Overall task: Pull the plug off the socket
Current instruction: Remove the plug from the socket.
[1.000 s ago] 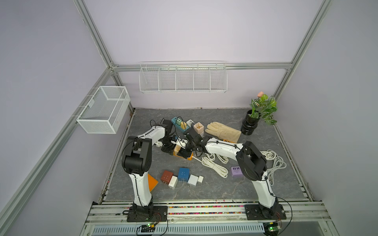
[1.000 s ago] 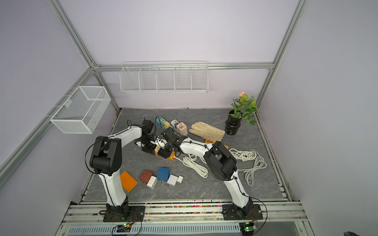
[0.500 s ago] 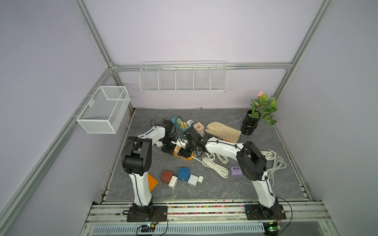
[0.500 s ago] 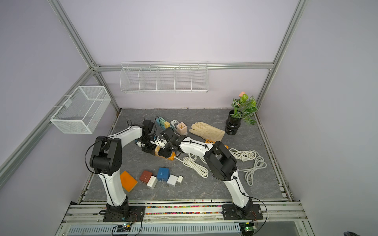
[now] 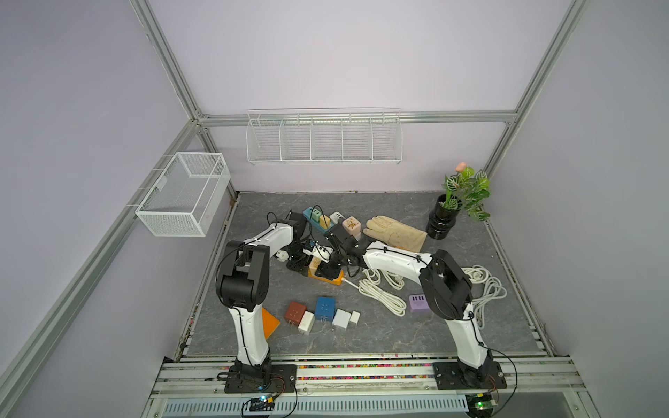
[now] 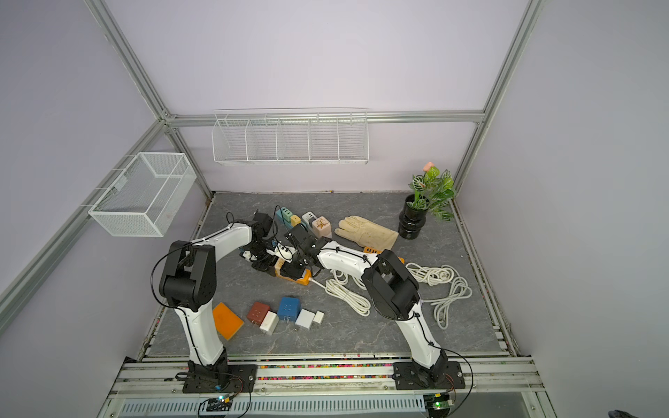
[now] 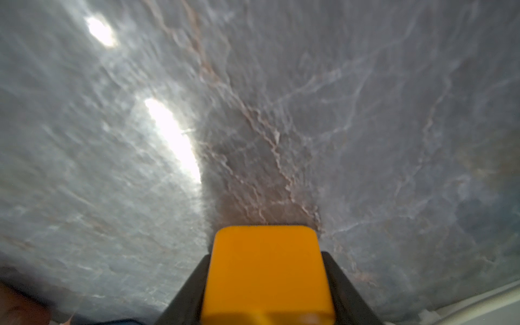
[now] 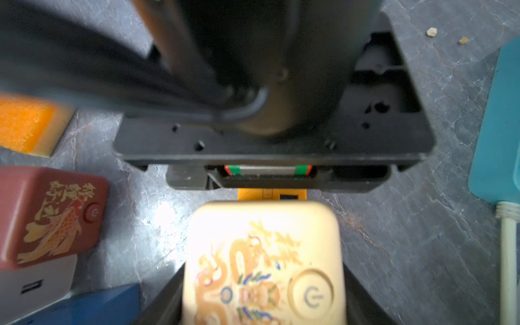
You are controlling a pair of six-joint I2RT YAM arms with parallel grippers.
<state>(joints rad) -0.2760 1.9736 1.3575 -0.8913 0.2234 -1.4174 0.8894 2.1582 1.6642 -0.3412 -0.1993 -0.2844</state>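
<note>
My left fingers are clenching one end of the orange power strip, which is lying mid-way across the grey marbled surface. My right fingers are grasping the cream dragon-printed plug from both sides. The strip's orange edge is showing just beyond it. Whether the plug is sitting fully seated, I cannot tell.

The left gripper is clamping the orange socket between its two black fingers. Beyond the orange socket, the grey marble table is reflecting two bright lights.
</note>
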